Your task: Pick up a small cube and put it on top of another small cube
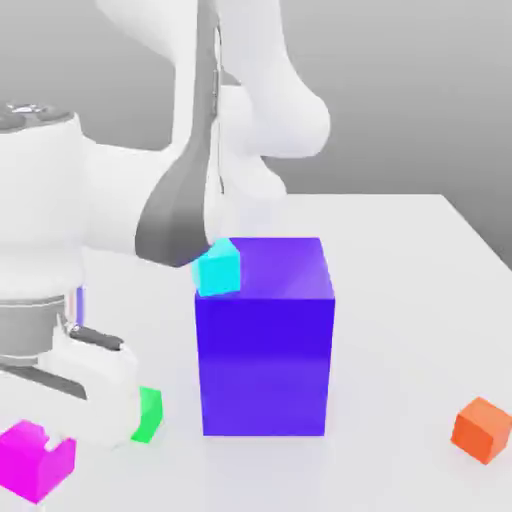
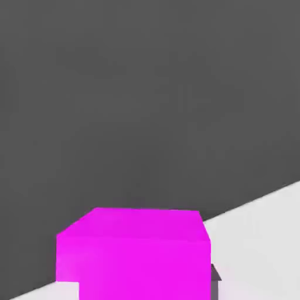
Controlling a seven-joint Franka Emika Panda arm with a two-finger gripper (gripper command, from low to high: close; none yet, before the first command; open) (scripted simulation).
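Observation:
The small magenta cube is held up off the table at the front, on the exterior view's left. My gripper reaches down onto it from the white hand, and its jaws are shut on the cube's sides. In the hand view the magenta cube is close up, with a dark fingertip against its edge. The small green cube rests on the table just behind the hand, which partly hides it. It stands a short way to the right of the magenta cube.
A big blue block stands mid-table, right of the green cube. A cyan cube is at its upper left corner, under the arm's grey link. An orange cube lies far right near the front of the white table.

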